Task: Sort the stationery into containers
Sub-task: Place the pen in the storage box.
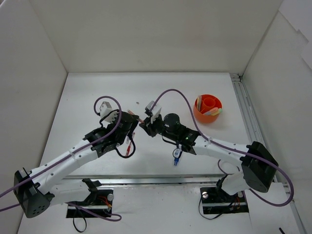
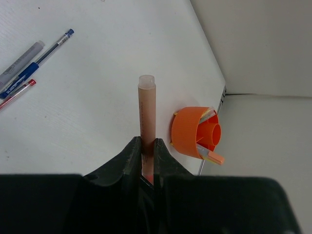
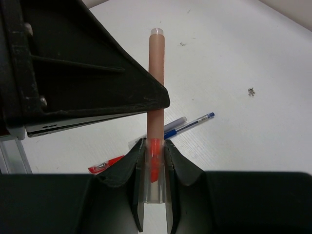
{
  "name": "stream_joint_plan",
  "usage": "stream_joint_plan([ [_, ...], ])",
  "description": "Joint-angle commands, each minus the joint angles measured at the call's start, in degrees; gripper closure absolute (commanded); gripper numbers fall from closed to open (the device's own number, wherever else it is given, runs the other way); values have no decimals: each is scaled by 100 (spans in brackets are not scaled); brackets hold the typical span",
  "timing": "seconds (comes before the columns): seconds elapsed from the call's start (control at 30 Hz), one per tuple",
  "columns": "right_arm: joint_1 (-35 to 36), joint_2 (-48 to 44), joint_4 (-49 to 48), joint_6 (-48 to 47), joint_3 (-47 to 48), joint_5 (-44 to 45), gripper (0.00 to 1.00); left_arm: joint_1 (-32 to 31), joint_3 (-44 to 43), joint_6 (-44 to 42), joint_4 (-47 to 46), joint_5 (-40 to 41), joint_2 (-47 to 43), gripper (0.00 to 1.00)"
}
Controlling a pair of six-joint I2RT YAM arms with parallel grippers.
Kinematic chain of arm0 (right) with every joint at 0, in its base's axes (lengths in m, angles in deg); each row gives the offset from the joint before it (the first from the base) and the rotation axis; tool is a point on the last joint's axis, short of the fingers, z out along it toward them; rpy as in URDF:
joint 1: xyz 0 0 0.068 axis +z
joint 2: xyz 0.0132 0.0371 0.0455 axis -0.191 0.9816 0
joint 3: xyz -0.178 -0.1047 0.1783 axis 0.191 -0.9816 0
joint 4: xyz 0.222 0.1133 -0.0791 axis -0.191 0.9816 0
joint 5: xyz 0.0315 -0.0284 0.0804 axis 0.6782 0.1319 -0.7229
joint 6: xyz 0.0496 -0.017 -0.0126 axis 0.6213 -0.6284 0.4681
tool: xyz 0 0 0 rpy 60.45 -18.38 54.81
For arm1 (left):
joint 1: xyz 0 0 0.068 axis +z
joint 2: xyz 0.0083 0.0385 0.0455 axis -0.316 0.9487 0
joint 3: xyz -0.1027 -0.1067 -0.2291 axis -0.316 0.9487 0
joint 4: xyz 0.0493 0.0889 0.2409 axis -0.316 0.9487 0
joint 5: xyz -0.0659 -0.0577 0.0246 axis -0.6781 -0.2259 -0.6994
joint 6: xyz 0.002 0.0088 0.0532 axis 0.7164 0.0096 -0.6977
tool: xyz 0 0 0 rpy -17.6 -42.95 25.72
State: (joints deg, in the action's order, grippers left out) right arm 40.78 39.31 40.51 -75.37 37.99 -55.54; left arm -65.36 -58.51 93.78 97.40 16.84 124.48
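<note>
A brownish-orange marker [image 1: 140, 120] is held by both grippers at mid-table, above the surface. My left gripper [image 2: 147, 146] is shut on its barrel [image 2: 146, 112], whose far end sticks out free. My right gripper [image 3: 155, 151] is shut on the clear cap [image 3: 154, 187] at the other end, with the red-orange tip showing inside it. In the top view the left gripper [image 1: 134, 120] and right gripper [image 1: 146, 125] meet nose to nose. The orange cup [image 1: 207, 108] stands to the right with a few markers in it. The right gripper is hidden in the left wrist view.
Loose pens lie on the table below the grippers: a blue-capped clear pen [image 3: 192, 123], a grey one [image 2: 22, 58] and a red one [image 3: 105, 165]. Another blue pen [image 1: 176, 157] lies under the right arm. White walls enclose the table; a metal rail [image 1: 243, 112] runs along its right side.
</note>
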Motion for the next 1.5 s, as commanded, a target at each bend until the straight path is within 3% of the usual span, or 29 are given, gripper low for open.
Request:
stream_joint_plan([
  [0.0,6,-445,-284,-253,156,159,100,-35,-29,-270,-117,-12,-178,93],
  [0.1,-2,-542,-38,-315,174,160,100,-35,-38,-359,-117,-21,-195,91],
  [0.2,-11,-595,278,-377,227,194,100,-35,-56,-578,-213,-21,-213,80],
  [0.23,6,-630,392,-394,244,247,100,-35,-82,-665,-231,-29,-213,62],
  [0.3,-2,-674,726,-420,271,439,100,-35,-169,-982,-249,-21,-187,42],
  [0.33,15,-735,884,-438,279,528,100,-35,-222,-1061,-205,-21,-178,23],
  [0.43,-151,-815,1814,-421,455,651,100,-35,-354,-1237,41,120,-178,7],
  [0.53,-581,-789,3150,-306,911,546,100,-35,-416,-1500,234,313,-248,0],
  [0.77,-2021,-455,6698,-1158,2368,598,100,228,-346,-1923,1130,805,-749,0],
  [0.93,-2735,107,8010,-1729,3222,801,100,282,-74,-1853,1403,1420,-1127,0],
  [1.17,-3544,1362,9550,-2678,4936,1127,100,720,76,-1948,1720,1456,-1277,0],
  [1.33,-3851,2076,10218,-3101,5972,863,100,1335,269,-2783,1141,790,-1250,0],
  [1.47,-3913,2734,10649,-3364,6554,933,100,2126,270,-3512,676,-666,-1075,0],
])
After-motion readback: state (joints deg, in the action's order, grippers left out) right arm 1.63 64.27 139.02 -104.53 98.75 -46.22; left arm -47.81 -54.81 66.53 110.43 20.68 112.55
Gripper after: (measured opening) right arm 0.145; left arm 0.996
